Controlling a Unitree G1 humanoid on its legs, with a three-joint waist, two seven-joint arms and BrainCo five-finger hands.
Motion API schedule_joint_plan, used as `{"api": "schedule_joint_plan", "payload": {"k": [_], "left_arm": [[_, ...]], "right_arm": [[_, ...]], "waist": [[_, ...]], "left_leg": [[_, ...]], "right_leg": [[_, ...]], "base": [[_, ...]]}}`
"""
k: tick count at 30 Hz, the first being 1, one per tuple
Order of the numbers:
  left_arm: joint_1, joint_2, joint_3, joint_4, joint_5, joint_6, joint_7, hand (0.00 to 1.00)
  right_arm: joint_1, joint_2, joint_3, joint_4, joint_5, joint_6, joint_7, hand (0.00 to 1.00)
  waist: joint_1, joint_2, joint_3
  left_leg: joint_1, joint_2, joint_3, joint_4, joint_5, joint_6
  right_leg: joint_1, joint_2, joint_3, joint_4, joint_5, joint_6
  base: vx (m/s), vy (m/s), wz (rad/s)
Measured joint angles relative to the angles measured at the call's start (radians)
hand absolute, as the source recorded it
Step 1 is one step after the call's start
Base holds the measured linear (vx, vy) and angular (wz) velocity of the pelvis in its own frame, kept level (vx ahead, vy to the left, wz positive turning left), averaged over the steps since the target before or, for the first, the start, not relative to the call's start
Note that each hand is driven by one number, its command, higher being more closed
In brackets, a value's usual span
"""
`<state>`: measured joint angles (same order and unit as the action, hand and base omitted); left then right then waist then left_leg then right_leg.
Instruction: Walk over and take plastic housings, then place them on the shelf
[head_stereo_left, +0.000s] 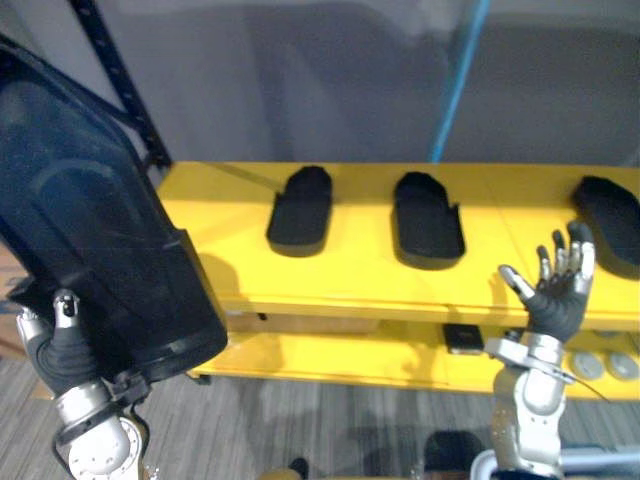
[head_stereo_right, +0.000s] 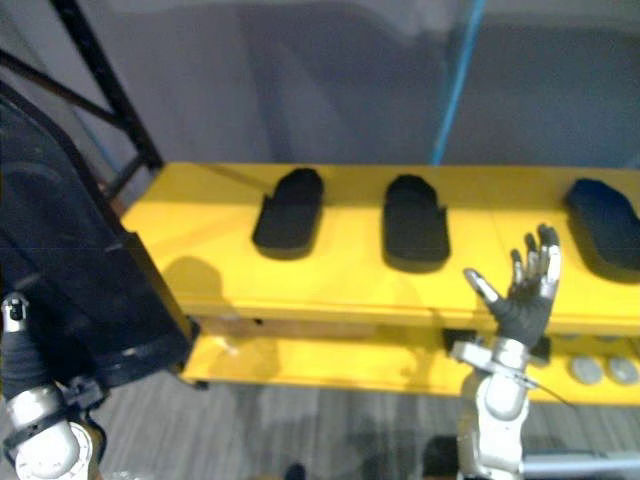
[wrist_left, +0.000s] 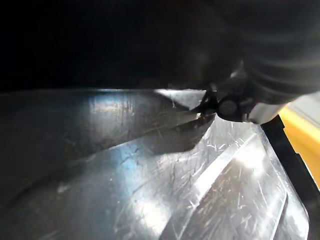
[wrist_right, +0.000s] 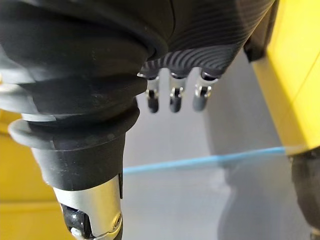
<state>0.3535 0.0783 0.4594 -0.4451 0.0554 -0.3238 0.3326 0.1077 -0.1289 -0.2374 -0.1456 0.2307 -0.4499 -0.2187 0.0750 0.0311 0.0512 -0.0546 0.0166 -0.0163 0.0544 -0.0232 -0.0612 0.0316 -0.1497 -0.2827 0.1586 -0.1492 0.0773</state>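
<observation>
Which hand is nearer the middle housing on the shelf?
Right. The right hand hovers just front-right of the middle housing; the left hand grips a large housing far left.

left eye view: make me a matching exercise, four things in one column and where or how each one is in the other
1 large plastic housing
2 right hand
3 middle housing
4 grey discs

A on the yellow shelf, lower level
B lying on the shelf's top level
C carried at the left hand
D open, raised before the shelf

Pairs: 1-C, 2-D, 3-B, 4-A
</observation>
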Motion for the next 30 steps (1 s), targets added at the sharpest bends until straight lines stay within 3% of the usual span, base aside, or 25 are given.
{"api": "schedule_joint_plan", "payload": {"k": [6, 10, 13, 15, 19, 24, 30], "left_arm": [[-0.003, 0.068, 0.038, 0.056, 0.001, 0.055, -0.035, 1.00], [0.004, 0.070, 0.045, 0.118, 0.036, 0.131, -0.050, 1.00], [0.035, 0.071, 0.047, 0.145, 0.043, 0.161, -0.060, 1.00], [0.031, 0.101, 0.047, 0.165, 0.058, 0.193, -0.070, 1.00], [-0.027, 0.253, 0.052, 0.261, 0.072, 0.249, -0.074, 1.00], [-0.063, 0.392, 0.118, 0.404, 0.071, 0.330, -0.074, 1.00], [-0.145, 0.607, 0.128, 0.578, 0.071, 0.379, -0.135, 1.00]], "right_arm": [[0.011, 0.015, -0.019, 0.000, 0.014, 0.001, 0.017, 0.00], [0.016, 0.017, -0.010, 0.000, 0.032, 0.026, 0.049, 0.00], [0.031, 0.016, 0.004, -0.018, 0.030, 0.034, 0.047, 0.00], [0.058, 0.013, 0.004, -0.034, 0.025, 0.039, 0.016, 0.00], [0.115, 0.008, -0.051, -0.040, -0.012, 0.064, -0.087, 0.00], [0.194, -0.005, -0.194, 0.052, -0.143, 0.089, -0.191, 0.00], [0.287, -0.019, -0.300, 0.249, -0.188, 0.096, -0.260, 0.00]], "waist": [[-0.011, -0.020, -0.008], [-0.010, -0.033, 0.006], [-0.009, -0.018, 0.007], [-0.026, -0.017, 0.008], [-0.042, -0.014, 0.011], [-0.091, 0.001, 0.020], [-0.096, 0.006, 0.020]], "left_leg": [[0.014, -0.014, 0.031, -0.023, 0.008, 0.011], [0.036, -0.013, 0.046, 0.024, -0.022, 0.014], [0.038, 0.003, 0.030, 0.059, -0.072, 0.008], [0.038, 0.003, 0.050, 0.054, -0.074, 0.011], [0.042, 0.002, 0.088, 0.041, -0.076, 0.013], [0.073, -0.001, 0.145, 0.013, -0.076, 0.014], [0.090, 0.009, 0.185, -0.011, -0.076, 0.014]], "right_leg": [[-0.012, -0.014, 0.029, 0.003, 0.007, 0.017], [-0.016, -0.005, 0.109, 0.001, 0.008, 0.017], [-0.033, 0.011, 0.169, 0.005, 0.008, 0.018], [-0.047, 0.010, 0.182, 0.009, 0.009, 0.020], [-0.088, 0.005, 0.227, 0.044, 0.001, 0.024], [-0.123, 0.005, 0.282, 0.088, -0.022, 0.029], [-0.136, 0.021, 0.316, 0.085, -0.021, 0.029]], "base": [[0.03, 0.049, -0.15], [0.05, -0.021, -0.51], [0.03, -0.063, -0.62], [0.03, 0.011, -0.29], [0.02, 0.027, -0.30], [0.03, 0.009, -0.30], [0.03, -0.007, -0.20]]}}
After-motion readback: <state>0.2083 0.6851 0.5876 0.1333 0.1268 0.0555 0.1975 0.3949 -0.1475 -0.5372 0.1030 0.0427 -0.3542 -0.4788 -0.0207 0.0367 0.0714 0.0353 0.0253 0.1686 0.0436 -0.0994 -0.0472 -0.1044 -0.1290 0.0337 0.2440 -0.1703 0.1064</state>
